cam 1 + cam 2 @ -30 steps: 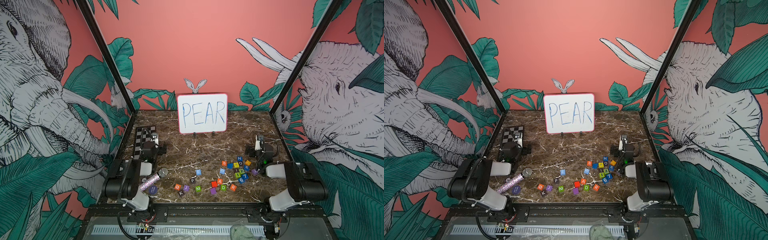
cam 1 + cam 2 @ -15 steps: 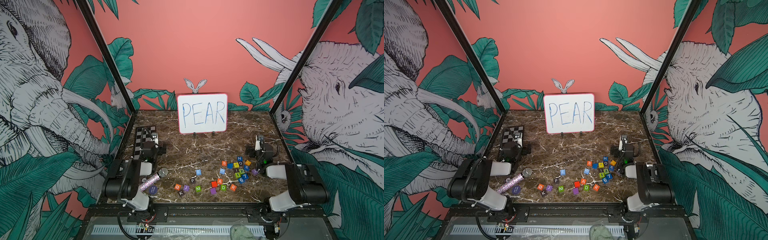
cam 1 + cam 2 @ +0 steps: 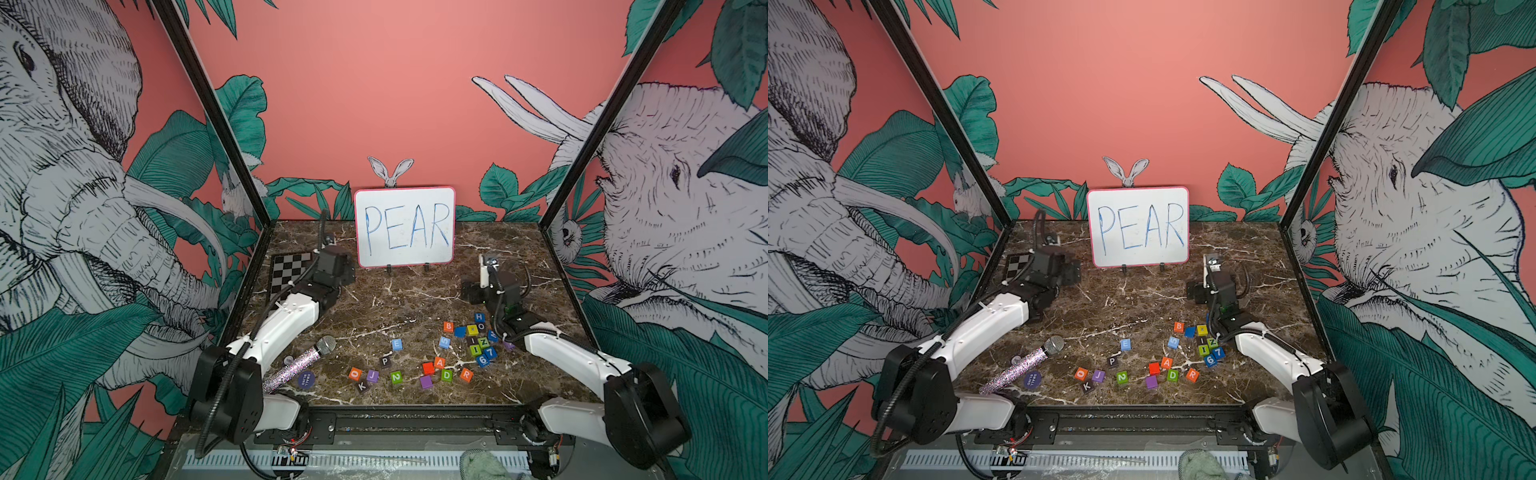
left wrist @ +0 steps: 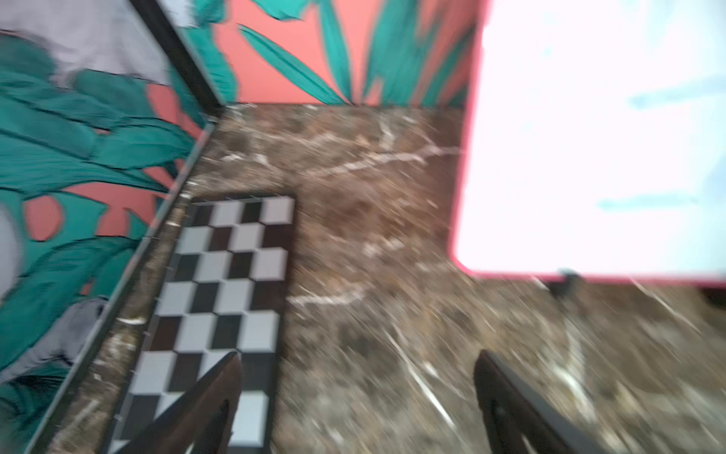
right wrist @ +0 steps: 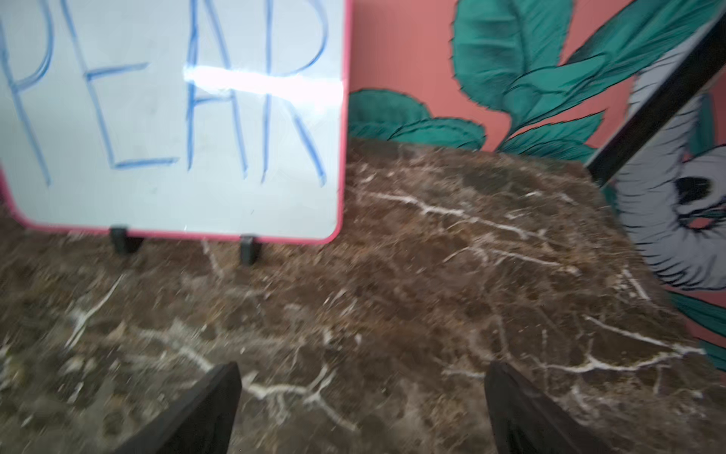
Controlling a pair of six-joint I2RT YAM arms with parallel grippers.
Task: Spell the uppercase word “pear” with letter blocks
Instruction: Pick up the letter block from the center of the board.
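In both top views the letter blocks lie loose near the table's front. They are the dark P (image 3: 385, 360) (image 3: 1112, 361), light blue E (image 3: 397, 344) (image 3: 1125, 344), orange A (image 3: 439, 362) (image 3: 1166, 362) and orange R (image 3: 466, 375) (image 3: 1192, 374). My left gripper (image 4: 357, 357) hovers open and empty at the back left, beside the checkerboard (image 4: 220, 283). My right gripper (image 5: 361, 369) hovers open and empty over bare marble at the back right. Both grippers are behind the blocks.
The pink-edged whiteboard (image 3: 405, 226) reading PEAR stands at the back centre. A glitter microphone (image 3: 297, 365) and a purple chip (image 3: 306, 379) lie front left. Other coloured blocks cluster front right (image 3: 473, 338), and several more (image 3: 365, 376) lie beside the P.
My left arm has swung back and to the right, toward the whiteboard. My right gripper has shifted slightly left. The blocks have not moved.
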